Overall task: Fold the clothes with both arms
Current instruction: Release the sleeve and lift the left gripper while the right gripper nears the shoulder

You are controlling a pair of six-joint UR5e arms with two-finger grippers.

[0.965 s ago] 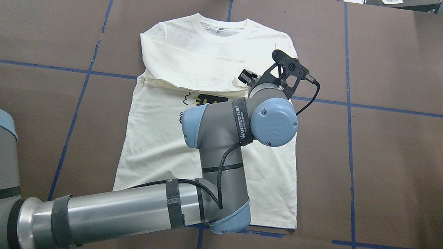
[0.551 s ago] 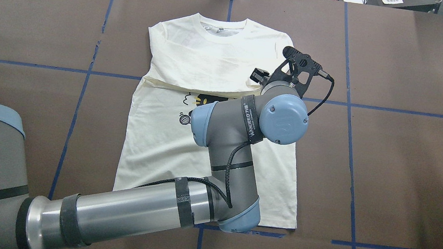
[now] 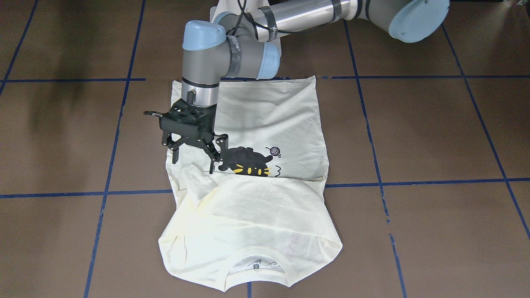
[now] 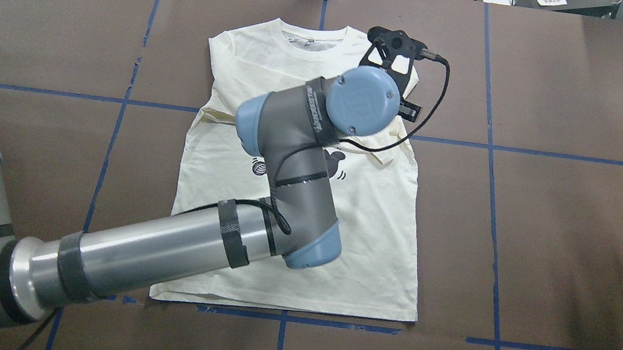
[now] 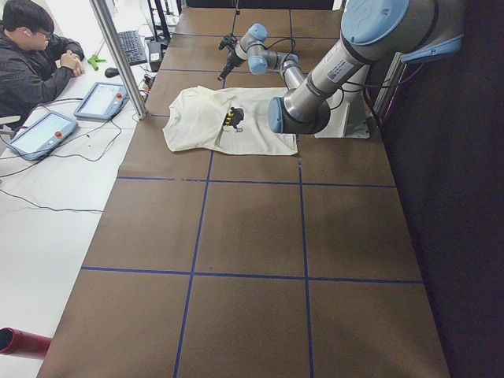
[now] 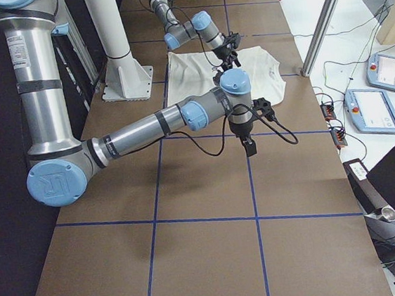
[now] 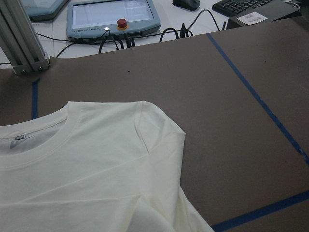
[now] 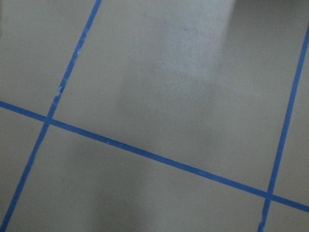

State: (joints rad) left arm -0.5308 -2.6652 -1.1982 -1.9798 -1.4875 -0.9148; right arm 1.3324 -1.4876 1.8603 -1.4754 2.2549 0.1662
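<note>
The cream T-shirt (image 4: 363, 235) lies flat on the brown table, collar at the far side, with its sleeves folded across the chest. Its black cat print (image 3: 244, 161) and yarn ball (image 3: 274, 152) show just below the fold. My left gripper (image 3: 193, 164) hangs open and empty just above the sleeve's cuff (image 3: 198, 179), near the shirt's right edge. In the overhead view the cuff shows just below the left wrist. The left wrist view shows the shirt's shoulder (image 7: 87, 179). My right gripper (image 6: 248, 142) hovers over bare table well to the right of the shirt; I cannot tell whether it is open.
Blue tape lines (image 4: 496, 221) divide the table into squares. An operator (image 5: 31, 55) sits beyond the far edge with teach pendants (image 5: 98, 98) and an aluminium post (image 5: 118, 55). The white pedestal (image 6: 123, 78) stands at the robot's side.
My left gripper carried the sleeve to the right across the chest, then let it go. The wrist has turned and pulled back; the cuff now lies near the shirt's right edge.
</note>
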